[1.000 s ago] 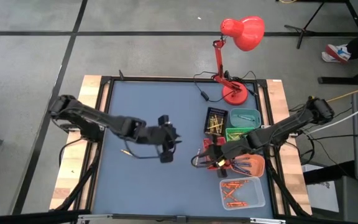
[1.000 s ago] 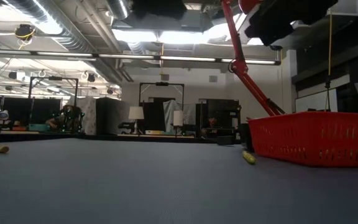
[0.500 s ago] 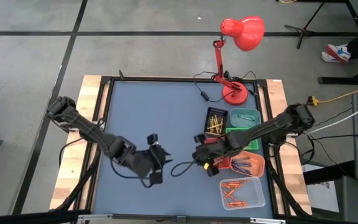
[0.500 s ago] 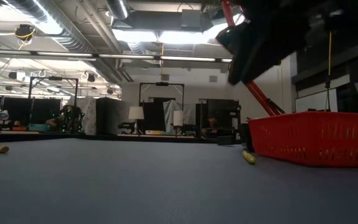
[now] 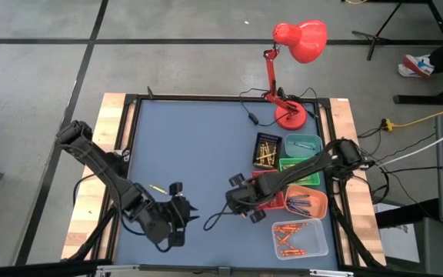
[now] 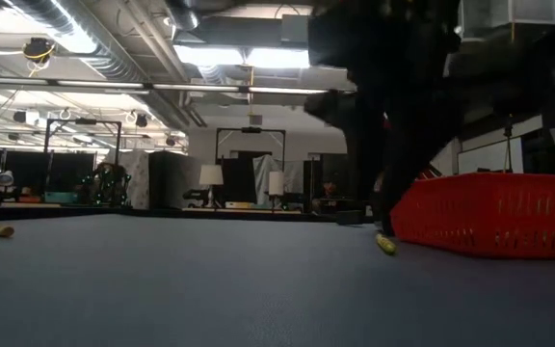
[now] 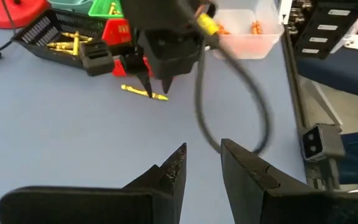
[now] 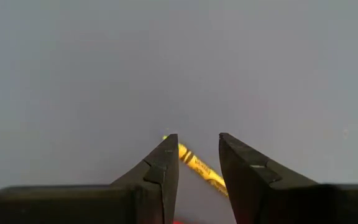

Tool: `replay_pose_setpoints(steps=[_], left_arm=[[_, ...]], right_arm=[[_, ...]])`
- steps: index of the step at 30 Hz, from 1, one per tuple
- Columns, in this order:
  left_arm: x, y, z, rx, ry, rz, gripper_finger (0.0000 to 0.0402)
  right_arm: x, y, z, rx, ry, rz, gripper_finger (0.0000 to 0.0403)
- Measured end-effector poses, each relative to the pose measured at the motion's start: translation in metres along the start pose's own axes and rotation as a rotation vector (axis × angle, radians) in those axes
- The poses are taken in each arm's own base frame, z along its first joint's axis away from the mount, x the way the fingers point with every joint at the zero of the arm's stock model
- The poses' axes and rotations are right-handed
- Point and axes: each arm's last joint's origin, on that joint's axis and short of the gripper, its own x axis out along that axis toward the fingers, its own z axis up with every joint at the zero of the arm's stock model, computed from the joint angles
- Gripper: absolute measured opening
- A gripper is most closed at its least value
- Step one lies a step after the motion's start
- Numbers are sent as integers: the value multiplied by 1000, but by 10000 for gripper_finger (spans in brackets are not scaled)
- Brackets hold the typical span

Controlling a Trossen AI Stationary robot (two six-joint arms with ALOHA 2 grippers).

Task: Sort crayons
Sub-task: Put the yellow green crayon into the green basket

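One yellow crayon (image 8: 199, 168) lies on the table (image 5: 191, 146) right under my right pincer (image 8: 196, 163), fingers apart and empty. Next I drop and pinch it. Left pincer (image 7: 201, 165), also apart, waits near the front edge.

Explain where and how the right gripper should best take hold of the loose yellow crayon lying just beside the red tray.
Probably at mid-length, from straight above. The yellow crayon lies flat on the table, close beside the red tray, so a sideways approach looks blocked. The right gripper hangs over it, fingers open to either side of the thin stick; closing across its width seems best.
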Motion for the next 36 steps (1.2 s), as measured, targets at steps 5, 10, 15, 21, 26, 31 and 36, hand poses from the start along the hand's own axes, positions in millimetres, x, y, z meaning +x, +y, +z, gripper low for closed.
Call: replay_pose_setpoints(steps=[5,10,15,21,26,31,36], left_arm=[[-5,-6,-4,14,-24,8,85],[-7,-7,-4,8,-33,11,85],[-6,-6,-3,-12,-33,15,85],[-5,-6,-3,-12,-33,15,85],[-5,-6,-3,-12,-32,15,85],[-6,-6,-3,-12,-32,14,85],[-5,-6,-3,-12,-32,14,85]], right_arm=[[13,2,-5,-13,83,21,113],[22,2,-8,-15,133,23,113],[24,2,-9,-18,147,-12,113],[24,1,-7,-17,128,-37,113],[24,0,-5,-16,106,-59,113],[24,-3,-6,-13,114,-88,113],[24,-8,-7,-50,121,-86,113]])
